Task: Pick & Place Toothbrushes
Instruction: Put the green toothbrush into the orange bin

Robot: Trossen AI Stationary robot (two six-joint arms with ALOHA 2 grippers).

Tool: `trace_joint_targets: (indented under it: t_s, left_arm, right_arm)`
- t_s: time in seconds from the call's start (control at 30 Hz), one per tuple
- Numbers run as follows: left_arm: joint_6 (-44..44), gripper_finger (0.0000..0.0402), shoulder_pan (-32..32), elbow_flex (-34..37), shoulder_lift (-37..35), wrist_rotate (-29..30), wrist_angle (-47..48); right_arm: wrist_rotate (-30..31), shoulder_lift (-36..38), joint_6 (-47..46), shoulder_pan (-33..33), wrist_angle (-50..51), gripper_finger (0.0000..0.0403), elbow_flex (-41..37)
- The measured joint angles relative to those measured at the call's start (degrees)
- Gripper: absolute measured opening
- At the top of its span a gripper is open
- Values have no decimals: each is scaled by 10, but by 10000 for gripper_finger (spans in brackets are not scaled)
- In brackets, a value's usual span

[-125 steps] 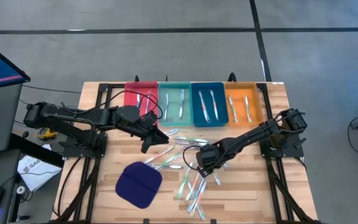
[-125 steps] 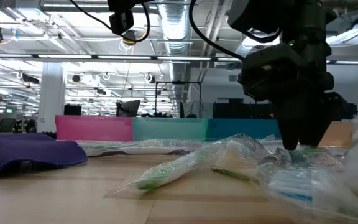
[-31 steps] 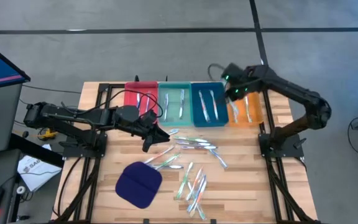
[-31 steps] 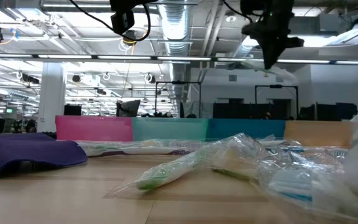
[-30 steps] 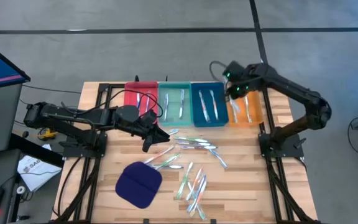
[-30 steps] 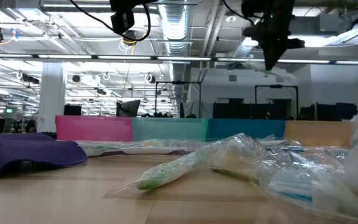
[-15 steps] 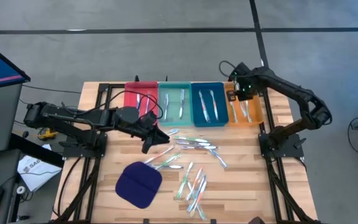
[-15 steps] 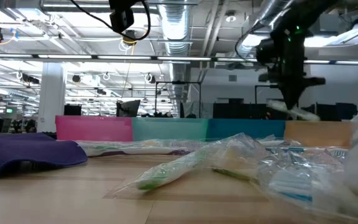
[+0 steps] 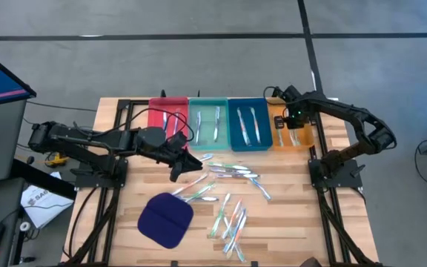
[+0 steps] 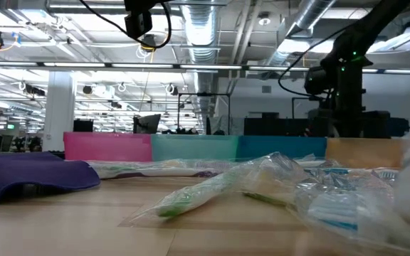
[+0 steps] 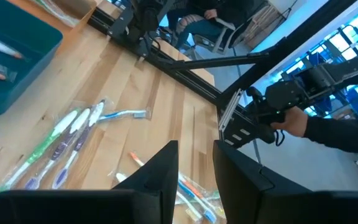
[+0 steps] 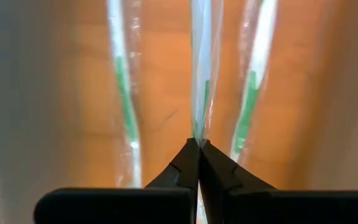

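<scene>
Right gripper (image 12: 198, 142): fingers pressed together, pinching a wrapped toothbrush (image 12: 201, 74) near its middle, over the orange tray (image 9: 303, 141).
Held toothbrush: runs straight ahead from the fingertips, between two wrapped green-marked brushes (image 12: 122, 93) lying in the tray, one on each side.
Left gripper (image 11: 196, 163): fingers slightly apart, nothing between them, above the table (image 9: 295, 215).
Loose toothbrushes (image 9: 232, 172): scattered on the wood ahead of the left fingers.
Pad (image 9: 165, 219): dark blue, near the left gripper.
</scene>
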State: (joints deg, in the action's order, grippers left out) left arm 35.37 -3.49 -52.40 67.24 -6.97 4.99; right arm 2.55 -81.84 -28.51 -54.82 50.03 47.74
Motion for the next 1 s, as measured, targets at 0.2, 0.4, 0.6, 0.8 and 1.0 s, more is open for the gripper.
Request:
trace_joint_targets:
  t_s: [0.2,0.4,0.6,0.8,1.0]
  left_arm:
    - [13,94,0,0,0,0,0]
    - [16,94,0,0,0,-1,0]
    - [15,94,0,0,0,-1,-1]
    - [15,94,0,0,0,1,-3]
    - [16,94,0,0,0,3,-2]
  right_arm:
    - [0,0,4,-9,-26,0,-12]
    - [0,0,6,-9,-40,0,-21]
    - [-12,0,5,-12,-38,0,-21]
    - [-12,0,-5,-12,-40,10,-21]
    - [-11,0,-7,-12,-41,54,-21]
